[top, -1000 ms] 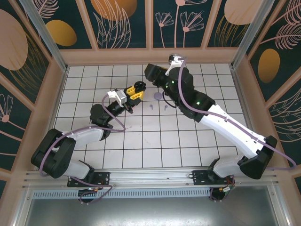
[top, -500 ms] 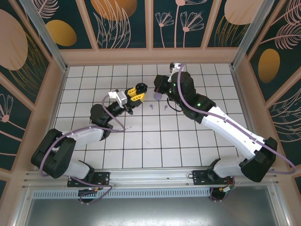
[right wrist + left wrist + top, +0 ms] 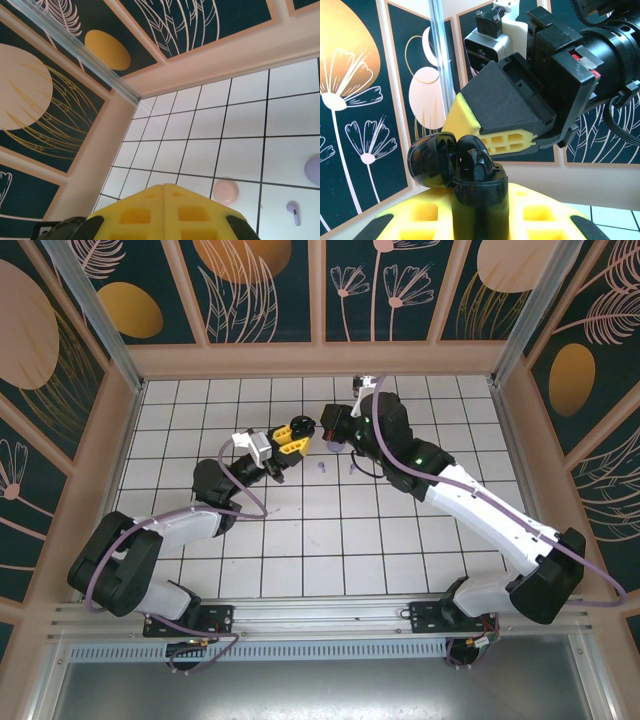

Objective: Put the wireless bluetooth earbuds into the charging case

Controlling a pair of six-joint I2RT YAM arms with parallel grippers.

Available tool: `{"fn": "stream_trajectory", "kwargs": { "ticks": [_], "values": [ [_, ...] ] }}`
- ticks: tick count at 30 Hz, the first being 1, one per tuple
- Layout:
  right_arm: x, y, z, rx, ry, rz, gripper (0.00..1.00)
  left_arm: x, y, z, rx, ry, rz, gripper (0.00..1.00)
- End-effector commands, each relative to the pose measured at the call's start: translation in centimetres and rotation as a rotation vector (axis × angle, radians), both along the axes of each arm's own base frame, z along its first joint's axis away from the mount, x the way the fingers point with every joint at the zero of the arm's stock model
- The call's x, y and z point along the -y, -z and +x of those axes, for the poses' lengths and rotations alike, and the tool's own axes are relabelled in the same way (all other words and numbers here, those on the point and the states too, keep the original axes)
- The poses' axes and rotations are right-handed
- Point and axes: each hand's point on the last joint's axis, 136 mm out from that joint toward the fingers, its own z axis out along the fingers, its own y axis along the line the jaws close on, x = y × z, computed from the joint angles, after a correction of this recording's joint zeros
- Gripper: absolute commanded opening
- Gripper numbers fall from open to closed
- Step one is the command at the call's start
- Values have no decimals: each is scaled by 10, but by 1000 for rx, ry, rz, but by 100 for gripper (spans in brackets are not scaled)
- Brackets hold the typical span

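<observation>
Left pincer [image 3: 292, 437] sat upper centre of the top view, clamped on the black charging case [image 3: 479, 185]. In the left wrist view the case stood upright between the yellow fingers [image 3: 540, 210], bottom centre of the frame. Its lid [image 3: 432, 160] was flipped open to the left. A black rounded piece [image 3: 472, 152] stuck up out of the case mouth; couldn't tell if it was a bud.

Right pincer [image 3: 325, 428] was just right of the left one in the top view, tips nearly meeting. From the left wrist view its yellow tip hung just above and behind the open case, pointing down-left. Couldn't tell whether it touched. Jaws were together: in the right wrist view the two yellow fingers [image 3: 135, 215] met along a centre seam at the bottom edge. Couldn't see anything pinched between them.

Two lilac earbuds [image 3: 321, 466] [image 3: 352, 468] lay loose on the white-tiled bench [image 3: 400, 540], just below both pincers and apart from each other. One of them showed bottom right in the right wrist view. There, a pink disc [image 3: 226, 191] lay left of it and a lilac disc [image 3: 314, 169] was cut off by the right edge.
</observation>
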Motion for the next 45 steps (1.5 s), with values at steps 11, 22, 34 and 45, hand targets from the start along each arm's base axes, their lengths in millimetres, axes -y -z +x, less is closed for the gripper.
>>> {"fn": "stream_trajectory", "kwargs": {
  "ticks": [11, 22, 34, 45],
  "values": [
    [-14, 3, -9, -2, -47, 10, 5, 2, -15, 2, 32, 11, -37, 0],
    [-10, 1, -12, 4, -34, 0, 4, 2, -16, 2, 31, 10, -39, 0],
    [18, -6, 3, 31, 49, -41, 5, 10, -9, -5, 30, 77, 0, 0],
    [6, 3, 12, 14, 2, -54, 4, 16, -6, -7, 5, 131, 8, 0]
  ]
}}
